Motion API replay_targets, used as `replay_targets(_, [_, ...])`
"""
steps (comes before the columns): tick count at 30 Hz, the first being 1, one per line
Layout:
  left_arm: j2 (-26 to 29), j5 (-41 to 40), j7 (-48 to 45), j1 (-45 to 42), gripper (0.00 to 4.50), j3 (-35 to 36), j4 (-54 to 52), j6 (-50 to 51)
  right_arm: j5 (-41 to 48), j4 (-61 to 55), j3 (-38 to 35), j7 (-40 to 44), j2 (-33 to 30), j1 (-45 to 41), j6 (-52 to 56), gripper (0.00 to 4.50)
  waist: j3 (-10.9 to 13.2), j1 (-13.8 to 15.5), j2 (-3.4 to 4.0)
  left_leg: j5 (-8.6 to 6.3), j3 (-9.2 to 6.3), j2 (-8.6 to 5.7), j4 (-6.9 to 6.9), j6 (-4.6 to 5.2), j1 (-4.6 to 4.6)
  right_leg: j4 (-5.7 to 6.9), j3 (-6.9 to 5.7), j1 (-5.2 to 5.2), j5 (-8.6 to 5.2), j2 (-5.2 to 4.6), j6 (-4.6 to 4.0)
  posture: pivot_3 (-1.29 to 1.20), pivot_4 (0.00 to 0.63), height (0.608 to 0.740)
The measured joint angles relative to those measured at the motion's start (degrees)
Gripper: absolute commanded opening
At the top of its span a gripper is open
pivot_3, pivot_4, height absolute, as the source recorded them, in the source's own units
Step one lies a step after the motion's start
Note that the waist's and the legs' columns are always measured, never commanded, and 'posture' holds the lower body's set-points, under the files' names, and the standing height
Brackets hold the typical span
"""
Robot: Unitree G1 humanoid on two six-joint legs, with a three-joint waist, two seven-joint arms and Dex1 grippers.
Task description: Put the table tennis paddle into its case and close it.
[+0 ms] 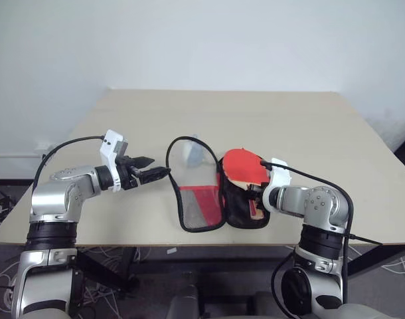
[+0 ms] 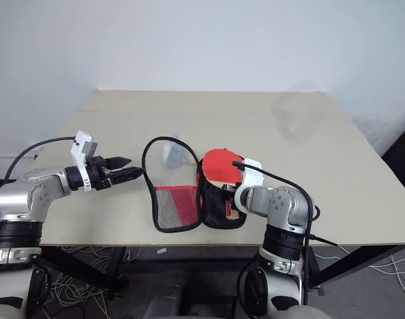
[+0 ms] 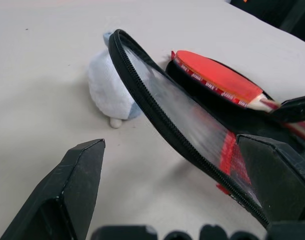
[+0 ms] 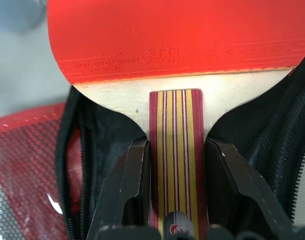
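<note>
Paddle (image 4: pixel 177 45) handle, striped wood below one red rubber face, sits clamped in my right pincer (image 4: pixel 175 165), its blade lying partly inside the one case (image 1: pixel 245 199), which lies unzipped on the bench (image 1: pixel 309 126) with its clear-and-mesh flap raised. My left pincer (image 1: pixel 149 169) hangs spread apart near that flap. One pale plush (image 3: pixel 105 87) sits behind.

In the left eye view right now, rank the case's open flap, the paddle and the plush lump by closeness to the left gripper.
From the left gripper:
1. Open flap of the case, just right of it.
2. Plush lump, behind the flap's rim.
3. Table tennis paddle, farthest right, in the right gripper.
</note>
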Motion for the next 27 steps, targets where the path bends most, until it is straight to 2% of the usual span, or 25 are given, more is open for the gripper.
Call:
replay_targets(24, [-1.85,-0.16,0.15,0.29,4.50,-0.32,-1.39,1.51,-1.06,-4.10,2.65,-2.09,-0.66,3.75,-0.37,1.21,-0.02,1.54,-0.04,0.02,0.05,0.00,-0.24,-0.04,0.01,-0.13,-0.08,-0.01,-0.05,-0.04,-0.11,0.00,0.000,0.740])
replay_targets(27, [-1.85,-0.13,-0.13,-0.06,4.50,-0.32,-1.31,1.51,-1.13,-4.90,2.98,-2.93,-0.54,4.27,-0.50,2.21,-0.03,1.56,-0.05,0.02,0.07,0.00,-0.24,-0.03,0.02,-0.14,-0.08,0.02,-0.05,-0.04,-0.12,0.00,0.000,0.740])
